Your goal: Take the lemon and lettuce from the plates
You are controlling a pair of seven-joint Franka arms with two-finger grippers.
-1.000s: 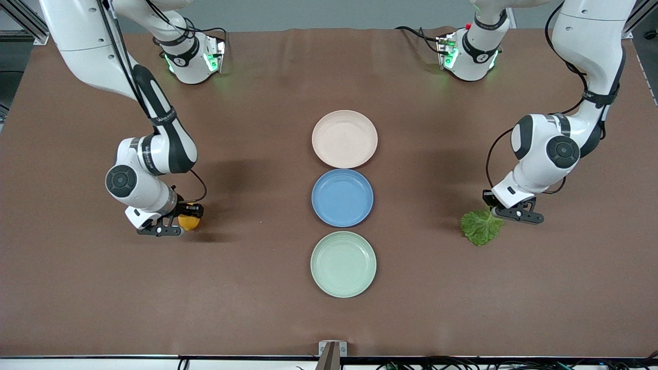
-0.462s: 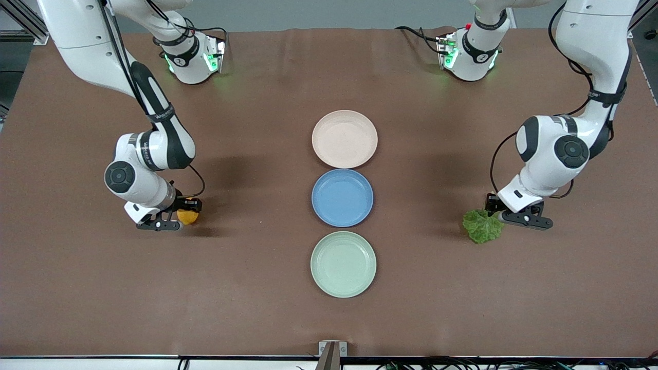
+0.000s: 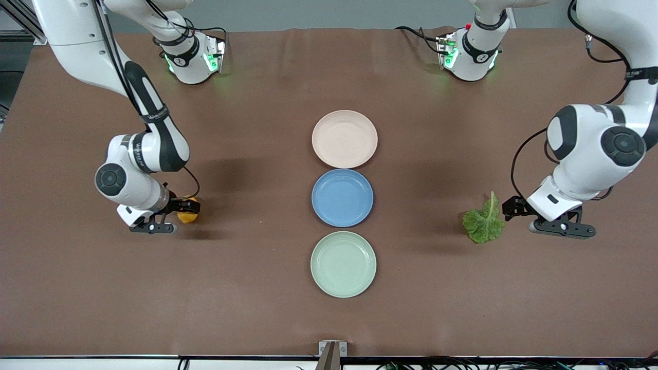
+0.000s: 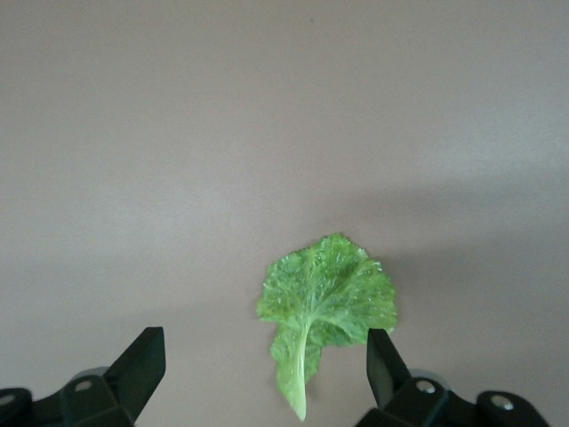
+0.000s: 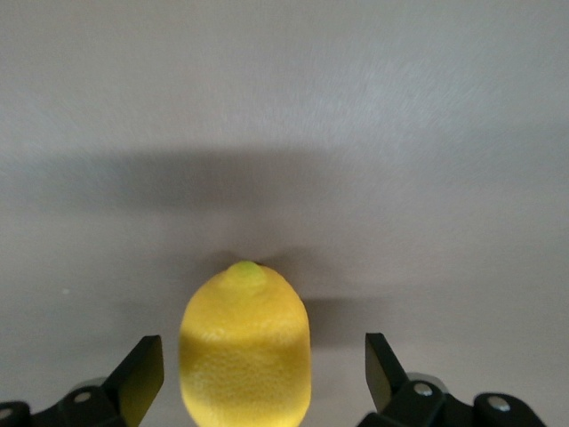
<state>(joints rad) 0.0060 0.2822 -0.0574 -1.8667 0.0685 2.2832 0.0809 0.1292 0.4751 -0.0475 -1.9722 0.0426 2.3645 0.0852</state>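
Note:
The lemon (image 3: pixel 187 217) lies on the brown table toward the right arm's end, off the plates. My right gripper (image 3: pixel 171 218) is open around it; in the right wrist view the lemon (image 5: pixel 245 345) sits between the spread fingers (image 5: pixel 142 374) with a gap on each side. The lettuce (image 3: pixel 483 224) lies flat on the table toward the left arm's end. My left gripper (image 3: pixel 527 218) is open and empty high above the table; the left wrist view shows the leaf (image 4: pixel 325 302) just ahead of the open gripper (image 4: pixel 264 369). The pink-beige plate (image 3: pixel 344 139) and mint green plate (image 3: pixel 343 264) are empty.
A blue plate (image 3: pixel 342 198), also empty, sits between the pink-beige and green plates in the table's middle. The two arm bases (image 3: pixel 193 56) stand at the table's edge farthest from the front camera.
The left gripper has let go of the lettuce and drawn back toward its end of the table; the leaf now lies flat. The right gripper has shifted slightly away from the lemon.

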